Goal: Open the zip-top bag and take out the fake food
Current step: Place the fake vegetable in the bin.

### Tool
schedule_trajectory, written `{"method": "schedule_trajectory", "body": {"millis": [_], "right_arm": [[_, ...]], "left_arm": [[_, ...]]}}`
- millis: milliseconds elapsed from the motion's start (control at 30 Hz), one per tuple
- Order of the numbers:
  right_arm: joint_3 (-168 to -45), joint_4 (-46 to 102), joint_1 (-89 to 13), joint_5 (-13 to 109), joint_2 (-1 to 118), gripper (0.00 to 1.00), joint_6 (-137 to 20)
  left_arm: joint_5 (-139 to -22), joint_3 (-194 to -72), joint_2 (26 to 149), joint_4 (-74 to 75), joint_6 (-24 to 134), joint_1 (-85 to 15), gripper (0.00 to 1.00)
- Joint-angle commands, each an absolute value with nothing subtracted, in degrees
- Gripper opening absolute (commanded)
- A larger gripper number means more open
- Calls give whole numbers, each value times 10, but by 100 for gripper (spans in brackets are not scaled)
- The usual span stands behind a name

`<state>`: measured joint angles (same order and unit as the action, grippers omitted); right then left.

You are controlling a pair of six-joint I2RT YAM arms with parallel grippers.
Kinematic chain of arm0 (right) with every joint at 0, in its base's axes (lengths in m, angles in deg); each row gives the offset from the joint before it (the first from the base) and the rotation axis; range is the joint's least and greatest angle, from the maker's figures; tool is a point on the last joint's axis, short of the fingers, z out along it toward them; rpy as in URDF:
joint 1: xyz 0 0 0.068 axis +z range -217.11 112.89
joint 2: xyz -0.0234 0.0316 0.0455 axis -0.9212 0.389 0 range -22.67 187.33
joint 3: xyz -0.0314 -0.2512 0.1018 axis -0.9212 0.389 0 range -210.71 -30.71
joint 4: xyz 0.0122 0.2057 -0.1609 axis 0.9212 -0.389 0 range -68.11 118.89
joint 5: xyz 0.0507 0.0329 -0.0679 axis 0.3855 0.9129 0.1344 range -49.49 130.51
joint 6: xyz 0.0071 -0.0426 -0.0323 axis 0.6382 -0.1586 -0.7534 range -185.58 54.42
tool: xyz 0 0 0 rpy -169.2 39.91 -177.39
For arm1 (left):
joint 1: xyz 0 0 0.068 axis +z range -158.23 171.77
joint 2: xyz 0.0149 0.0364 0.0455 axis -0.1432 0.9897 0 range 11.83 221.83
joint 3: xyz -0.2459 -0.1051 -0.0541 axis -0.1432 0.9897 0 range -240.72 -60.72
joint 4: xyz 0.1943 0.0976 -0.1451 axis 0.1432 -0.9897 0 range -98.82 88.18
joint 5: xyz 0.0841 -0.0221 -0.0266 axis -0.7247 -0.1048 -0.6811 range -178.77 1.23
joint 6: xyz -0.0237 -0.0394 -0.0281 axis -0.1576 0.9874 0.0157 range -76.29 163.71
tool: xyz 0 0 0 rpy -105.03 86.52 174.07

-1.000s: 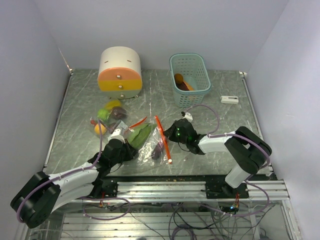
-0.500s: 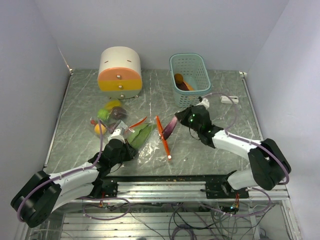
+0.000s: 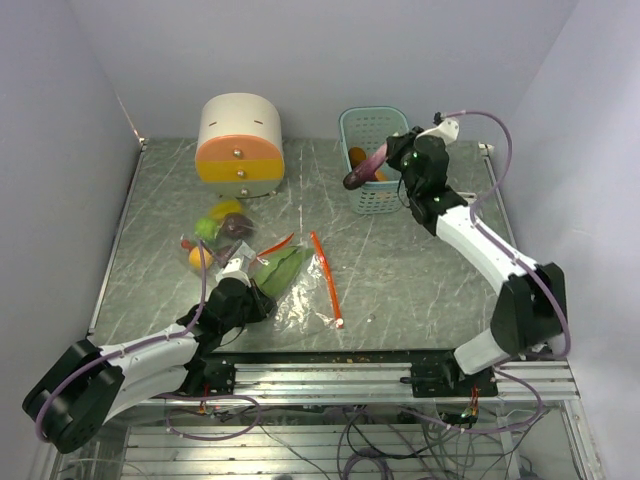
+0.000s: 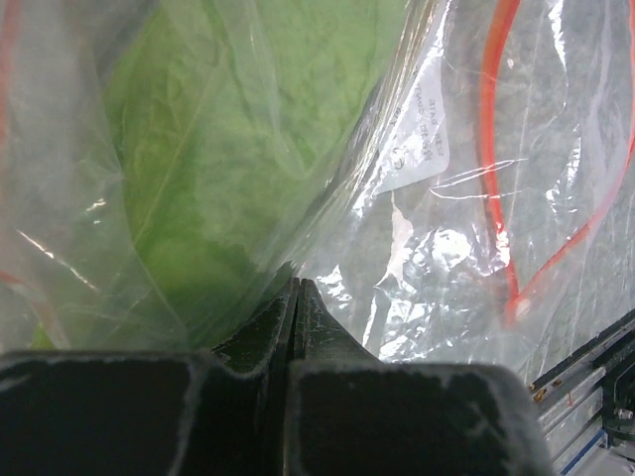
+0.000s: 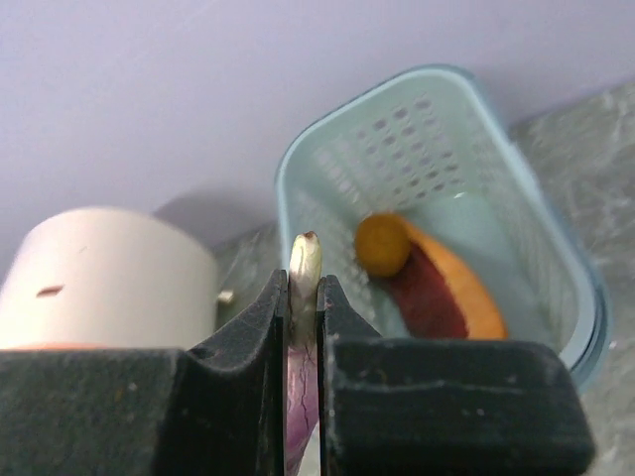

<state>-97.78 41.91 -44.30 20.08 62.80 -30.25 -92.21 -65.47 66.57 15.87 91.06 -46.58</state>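
The clear zip-top bag (image 3: 305, 290) with an orange zip strip (image 3: 327, 280) lies open on the table, a flat green leafy piece (image 3: 281, 270) inside it. My left gripper (image 3: 243, 297) is shut on the bag's plastic; its wrist view shows the jaws (image 4: 296, 288) pinching film beside the leaf (image 4: 218, 169). My right gripper (image 3: 388, 160) is shut on a purple toy eggplant (image 3: 362, 171) and holds it above the teal basket (image 3: 345, 135). In the right wrist view the piece (image 5: 305, 253) sticks up between the fingers.
Lime-green, yellow, dark and orange toy fruits (image 3: 220, 228) lie left of the bag. The basket (image 5: 446, 74) holds an orange ball (image 5: 382, 245) and an orange-and-red slice (image 5: 437, 290). A cream-and-orange drawer box (image 3: 240, 145) stands at the back left. A small white object (image 3: 459, 199) lies at the right.
My right gripper has lifted the purple piece out of the bag and carried it back and right to above the basket. The left gripper has stayed put.
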Motion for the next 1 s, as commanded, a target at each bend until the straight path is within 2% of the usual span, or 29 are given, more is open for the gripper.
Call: {"method": "schedule_trajectory", "body": {"millis": [0,167,367,433,600,700,867,967], "right_arm": [[-1043,410,-474,169,708,0,-344],[-1107,411,-507,162,777,0,-363],[-1149,401,-548,215,821,1,-346],[-1155,399,-553,231,830,8,-349],[-1164,384,-556,299,841,43,-367],[-1140,394,-556,307,818,56,-372],[-1065,422,-554,298,728,59,-367],[-978,454,-547,315,646,54,-352]], "left_arm": [[-929,-655,672,156,901,-462,7],[-928,-657,672,148,900,-463,7],[-925,-655,663,144,899,-462,7],[-927,-656,666,146,899,-463,7],[-928,-656,691,166,898,-463,7],[-924,-656,701,174,899,-463,7],[-923,-653,686,168,902,-462,7],[-929,-656,672,154,901,-463,7]]}}
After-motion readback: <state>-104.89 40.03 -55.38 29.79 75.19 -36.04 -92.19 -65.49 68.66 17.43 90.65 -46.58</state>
